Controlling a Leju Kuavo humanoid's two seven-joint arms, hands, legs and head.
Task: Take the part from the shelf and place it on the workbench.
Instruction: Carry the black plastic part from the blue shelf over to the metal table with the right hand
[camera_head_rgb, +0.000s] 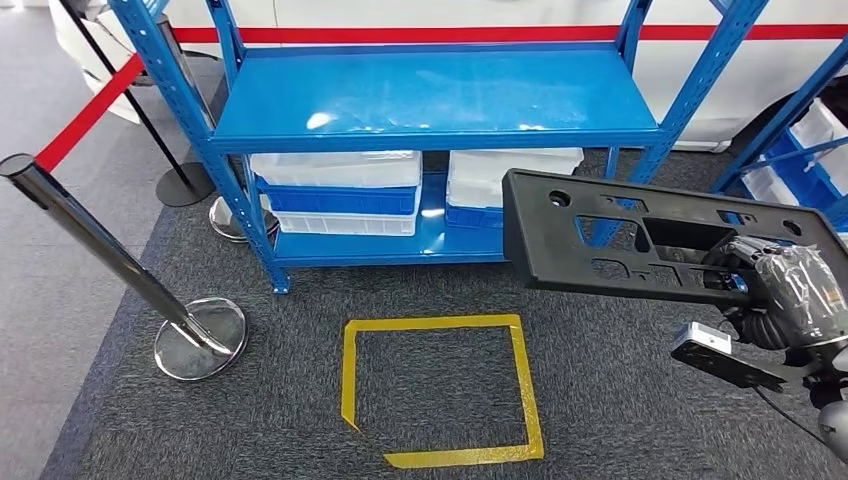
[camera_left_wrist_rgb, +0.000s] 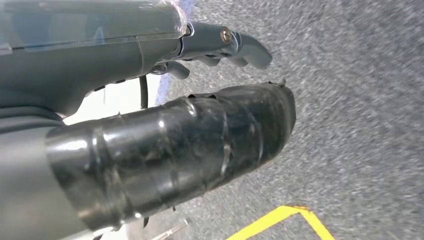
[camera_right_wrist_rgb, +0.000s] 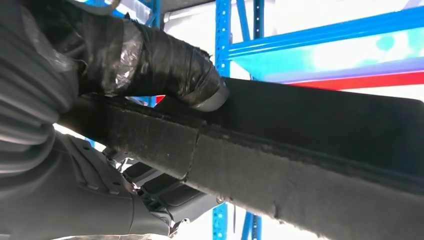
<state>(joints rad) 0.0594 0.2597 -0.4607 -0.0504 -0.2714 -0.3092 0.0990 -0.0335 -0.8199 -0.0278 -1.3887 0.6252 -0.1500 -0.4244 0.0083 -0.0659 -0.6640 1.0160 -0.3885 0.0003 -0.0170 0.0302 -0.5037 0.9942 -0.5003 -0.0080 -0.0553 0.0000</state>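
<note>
Already off the shelf (camera_head_rgb: 430, 110): black plastic part (camera_head_rgb: 640, 235) held out in mid-air in front of the blue rack, above the grey carpet (camera_head_rgb: 250, 400), near the yellow tape square (camera_head_rgb: 440, 390). Gripped at its near end by the right hand (camera_head_rgb: 790, 290), taped thumb (camera_right_wrist_rgb: 165, 65) pressed onto the underside, fingers (camera_right_wrist_rgb: 160, 185) curled over the top face. Looks stiff and fairly light, a flat moulded panel with cut-outs and holes; long overhang beyond the grip, so probably prone to tipping or twisting. Rough edge should give decent friction; best held across the thick rim, not the thin webs around the openings. Left hand (camera_left_wrist_rgb: 150, 125) hanging over the carpet, nothing visibly held, but cannot tell whether spread or curled. No desk in sight. Far end of the part in full view.
</note>
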